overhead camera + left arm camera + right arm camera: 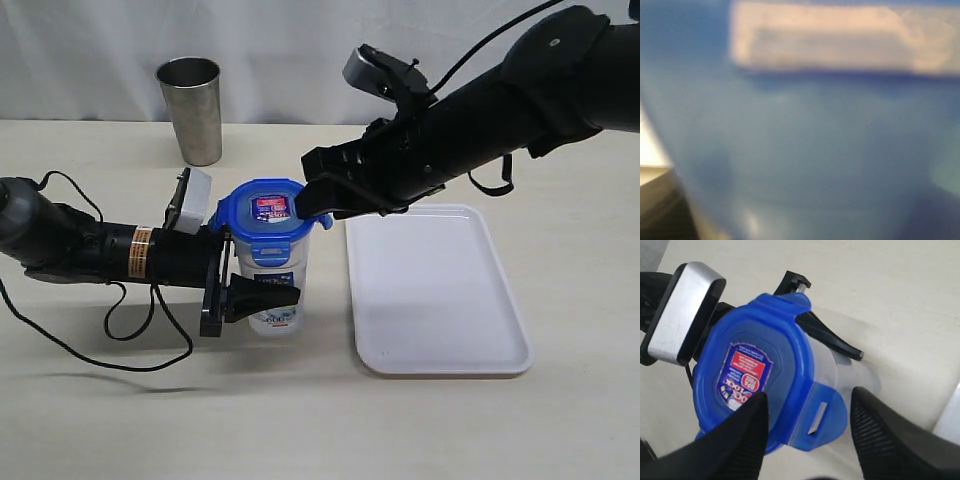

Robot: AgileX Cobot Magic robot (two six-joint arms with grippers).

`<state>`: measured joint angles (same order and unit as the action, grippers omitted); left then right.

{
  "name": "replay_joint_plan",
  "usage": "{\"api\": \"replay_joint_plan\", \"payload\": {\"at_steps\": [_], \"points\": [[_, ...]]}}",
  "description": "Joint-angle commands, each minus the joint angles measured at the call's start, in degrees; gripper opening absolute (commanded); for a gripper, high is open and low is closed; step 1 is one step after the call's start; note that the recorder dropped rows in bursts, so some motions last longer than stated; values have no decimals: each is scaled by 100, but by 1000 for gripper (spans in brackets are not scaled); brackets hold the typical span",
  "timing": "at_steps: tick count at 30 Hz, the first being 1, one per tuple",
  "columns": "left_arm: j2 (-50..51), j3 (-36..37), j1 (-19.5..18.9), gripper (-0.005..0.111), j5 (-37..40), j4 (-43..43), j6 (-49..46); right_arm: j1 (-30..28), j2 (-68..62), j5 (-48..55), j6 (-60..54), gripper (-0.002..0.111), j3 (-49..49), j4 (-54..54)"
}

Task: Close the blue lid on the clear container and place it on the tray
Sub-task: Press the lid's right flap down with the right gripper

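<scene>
The clear container (275,268) stands upright on the table, left of the tray (440,340). My left gripper (270,290) reaches in from the left and is shut on the container's body, with one black finger (830,337) along its side. The blue lid (250,222) sits on top, its red-and-white sticker facing up. In the right wrist view, one flap (822,415) of the lid (785,355) sticks out sideways. My right gripper (807,405) is part shut at the lid's tray-side edge, its fingertips either side of that flap. The left wrist view is a blue blur.
A steel tumbler (190,108) stands at the back left. The left arm's cable (130,350) loops over the table in front of that arm. The white tray holds nothing, and its corner (951,410) shows in the right wrist view.
</scene>
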<state>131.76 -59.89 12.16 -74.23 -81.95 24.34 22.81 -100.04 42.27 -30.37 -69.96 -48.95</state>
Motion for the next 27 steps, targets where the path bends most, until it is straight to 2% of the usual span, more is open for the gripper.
{"api": "replay_joint_plan", "payload": {"at_steps": [1,27], "points": [[44,27,12,0,427,-284,9,3,-125,-24,-432,49,-2,-475],[44,27,22,0,427,-139,9,3,-422,469,-349,48,-2,-458]]}}
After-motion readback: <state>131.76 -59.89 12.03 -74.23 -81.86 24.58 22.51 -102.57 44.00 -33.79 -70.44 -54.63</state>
